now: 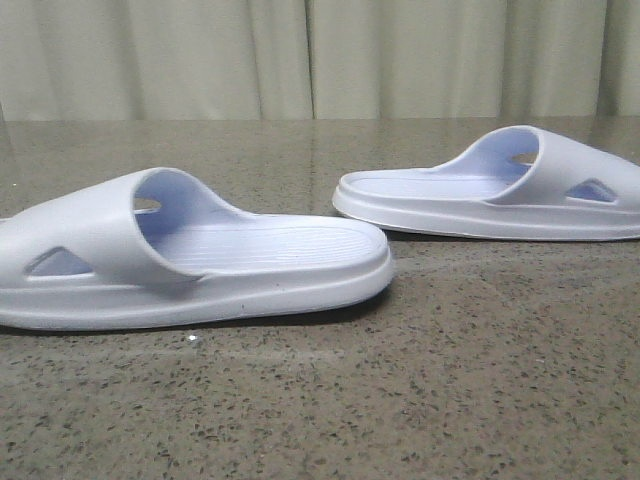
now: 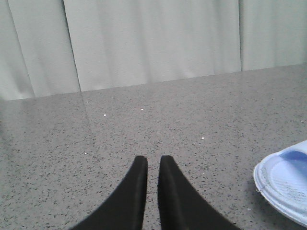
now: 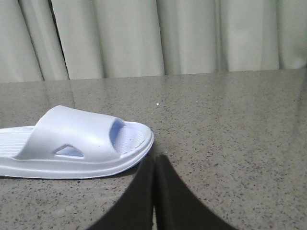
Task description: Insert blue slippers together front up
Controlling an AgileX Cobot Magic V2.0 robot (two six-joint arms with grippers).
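Note:
Two pale blue slippers lie sole down on the speckled stone table. In the front view, the near slipper (image 1: 190, 260) is at the left with its strap to the left. The far slipper (image 1: 500, 190) is at the right with its strap to the right. Neither gripper shows in the front view. My left gripper (image 2: 153, 160) is shut and empty, with only a thin slit between its fingers, and the rim of one slipper (image 2: 285, 184) lies off to its side. My right gripper (image 3: 156, 158) is shut and empty, its tips just beside the toe end of a slipper (image 3: 72, 143).
The grey speckled table (image 1: 420, 380) runs back to a pale pleated curtain (image 1: 320, 60). Nothing else stands on the table in these views.

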